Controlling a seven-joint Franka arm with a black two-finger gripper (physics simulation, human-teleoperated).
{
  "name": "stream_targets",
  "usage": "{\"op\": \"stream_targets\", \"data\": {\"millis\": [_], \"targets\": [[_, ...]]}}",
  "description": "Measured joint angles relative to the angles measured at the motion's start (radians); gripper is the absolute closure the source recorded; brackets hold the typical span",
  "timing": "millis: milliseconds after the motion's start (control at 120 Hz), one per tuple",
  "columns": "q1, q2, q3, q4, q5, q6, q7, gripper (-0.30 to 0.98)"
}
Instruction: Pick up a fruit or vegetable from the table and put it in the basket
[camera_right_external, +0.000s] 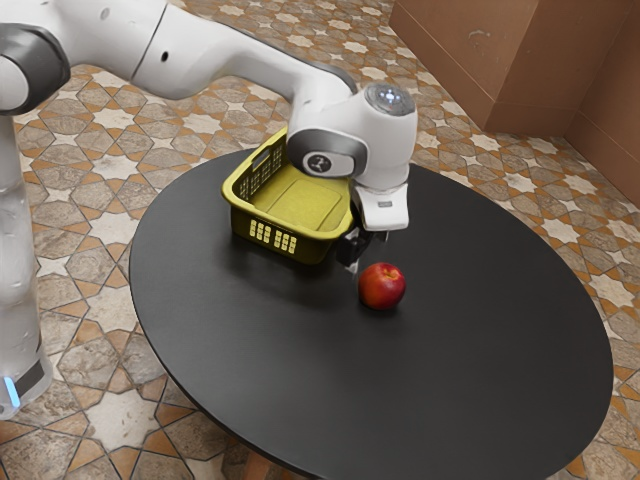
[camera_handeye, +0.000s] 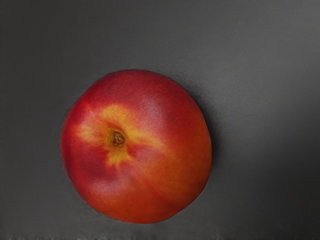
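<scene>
While the fruit (camera_handeye: 145, 155) sits on the table (camera_right_external: 440, 390), the gripper (camera_right_external: 358, 256) hangs near, toward the exterior view's left; jaws open or closed, I can't tell.

This looks like a tiled indoor room, whether in a home or a café I cannot tell, with cream, grey-brown and orange star-patterned tiles on the floor (camera_right_external: 112, 425) around the round black bench (camera_right_external: 450, 390) and plain brown walls (camera_right_external: 460, 55) beyond the bench.
</scene>
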Motion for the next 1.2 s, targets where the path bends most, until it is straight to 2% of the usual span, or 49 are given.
{"op": "stream_targets", "data": {"millis": [208,1200], "targets": [[0.009,0.007,-0.018,-0.001,0.012,0.015,-0.010,0.01],[0.006,0.069,-0.020,-0.002,-0.072,0.120,-0.037,0.01]]}}
